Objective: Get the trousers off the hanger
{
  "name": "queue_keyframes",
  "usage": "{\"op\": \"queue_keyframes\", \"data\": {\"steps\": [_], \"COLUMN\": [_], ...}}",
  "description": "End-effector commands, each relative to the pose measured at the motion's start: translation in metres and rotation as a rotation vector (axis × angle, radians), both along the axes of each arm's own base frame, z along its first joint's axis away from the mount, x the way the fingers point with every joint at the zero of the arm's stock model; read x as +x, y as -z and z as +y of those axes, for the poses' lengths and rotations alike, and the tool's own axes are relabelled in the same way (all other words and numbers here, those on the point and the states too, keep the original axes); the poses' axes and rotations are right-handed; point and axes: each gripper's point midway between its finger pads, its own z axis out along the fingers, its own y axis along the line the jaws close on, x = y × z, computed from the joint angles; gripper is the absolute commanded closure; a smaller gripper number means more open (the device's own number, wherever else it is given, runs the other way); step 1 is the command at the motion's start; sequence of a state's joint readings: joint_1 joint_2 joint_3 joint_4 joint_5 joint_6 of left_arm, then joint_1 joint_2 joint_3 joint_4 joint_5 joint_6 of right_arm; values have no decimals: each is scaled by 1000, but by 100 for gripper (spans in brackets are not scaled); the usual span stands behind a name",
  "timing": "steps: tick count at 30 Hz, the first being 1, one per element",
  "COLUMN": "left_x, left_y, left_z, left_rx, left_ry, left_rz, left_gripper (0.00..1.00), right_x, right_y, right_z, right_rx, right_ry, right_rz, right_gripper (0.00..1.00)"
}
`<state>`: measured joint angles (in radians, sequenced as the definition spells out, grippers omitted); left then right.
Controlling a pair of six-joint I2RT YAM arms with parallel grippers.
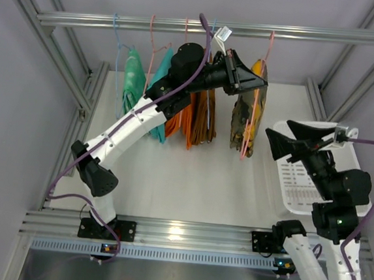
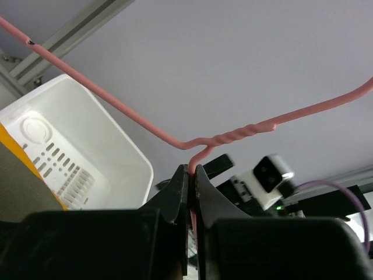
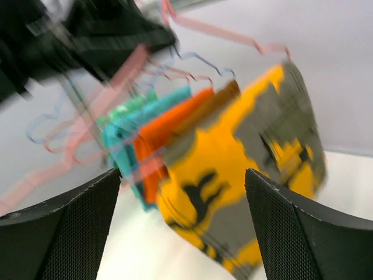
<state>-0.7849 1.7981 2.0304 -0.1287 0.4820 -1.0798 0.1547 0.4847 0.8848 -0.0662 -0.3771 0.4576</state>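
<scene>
Left wrist view: the left end effector (image 2: 191, 170) is clamped fully shut on the neck of the pink wire hanger (image 2: 233, 137). The yellow-and-dark patterned cloth trousers (image 1: 249, 113) hang from it, rightmost in the row, near the far right corner of the counter (image 1: 190, 179). The right end effector (image 1: 278, 129) is wide open, empty and near the cloth. Recommended: hold the hanger steady, grip the lower fold, then draw it sideways off the bar
</scene>
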Motion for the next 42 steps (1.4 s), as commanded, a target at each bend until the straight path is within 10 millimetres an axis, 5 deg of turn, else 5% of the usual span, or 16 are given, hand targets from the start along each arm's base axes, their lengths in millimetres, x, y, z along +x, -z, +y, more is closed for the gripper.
{"op": "queue_keyframes", "data": {"steps": [1, 5, 8, 32, 42], "left_x": [-24, -19, -14, -15, -22], "left_y": [-114, -122, -121, -132, -134], "left_z": [34, 35, 33, 35, 35], "left_rx": [-266, -288, -289, -333, -336], "left_ry": [-30, -54, -67, -66, -49], "left_rz": [-269, -254, -232, -152, -148], "left_gripper": [100, 100, 100, 100, 100], "right_x": [8, 8, 9, 59, 92], "right_y": [55, 97, 107, 95, 88], "right_z": [-10, -4, -1, 34, 2], "right_rx": [-209, -315, -360, -320, -316], "right_ry": [78, 34, 14, -59, 180], "right_rz": [18, 24, -6, -121, -109], "right_gripper": [14, 12, 10, 1, 23]}}
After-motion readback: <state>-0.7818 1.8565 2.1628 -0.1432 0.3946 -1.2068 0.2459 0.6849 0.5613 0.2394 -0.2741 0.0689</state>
